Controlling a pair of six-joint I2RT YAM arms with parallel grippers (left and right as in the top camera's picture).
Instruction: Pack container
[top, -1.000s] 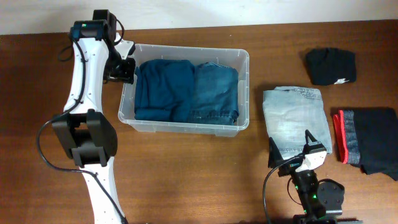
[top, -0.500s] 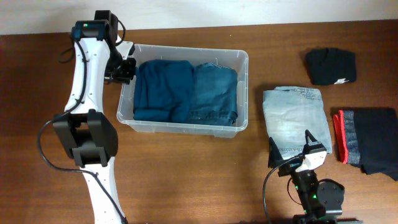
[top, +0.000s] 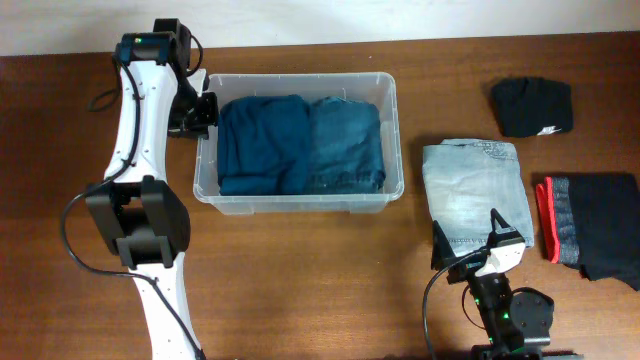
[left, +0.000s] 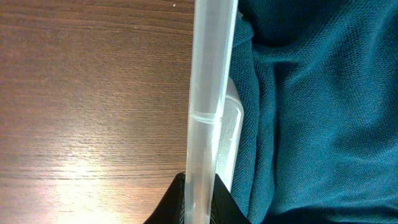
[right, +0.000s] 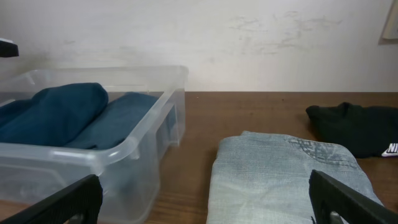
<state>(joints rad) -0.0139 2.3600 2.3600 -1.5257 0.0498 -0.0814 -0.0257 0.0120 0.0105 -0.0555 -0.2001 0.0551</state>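
The container (top: 300, 199), a clear plastic bin, stands at the table's back left. It holds a folded teal garment (top: 262, 140) and folded blue jeans (top: 345, 140). My left gripper (top: 203, 110) is shut on the bin's left rim. In the left wrist view the rim (left: 211, 74) runs upright between the black fingers (left: 200, 199), with the teal garment (left: 311, 112) just inside. My right gripper (top: 467, 238) stands open at the front right, over the near end of folded light-blue jeans (top: 475, 190). Nothing is between its jaws (right: 205, 199), and the bin (right: 124, 152) lies to their left.
A folded black garment (top: 532, 105) lies at the back right. A dark garment with a red edge (top: 590, 225) lies at the right edge, beside the light jeans (right: 280, 174). Bare wood separates the bin from the jeans.
My left gripper has closed on the bin's left rim. The bin has turned slightly and now sits square to the table. The right arm has not moved.
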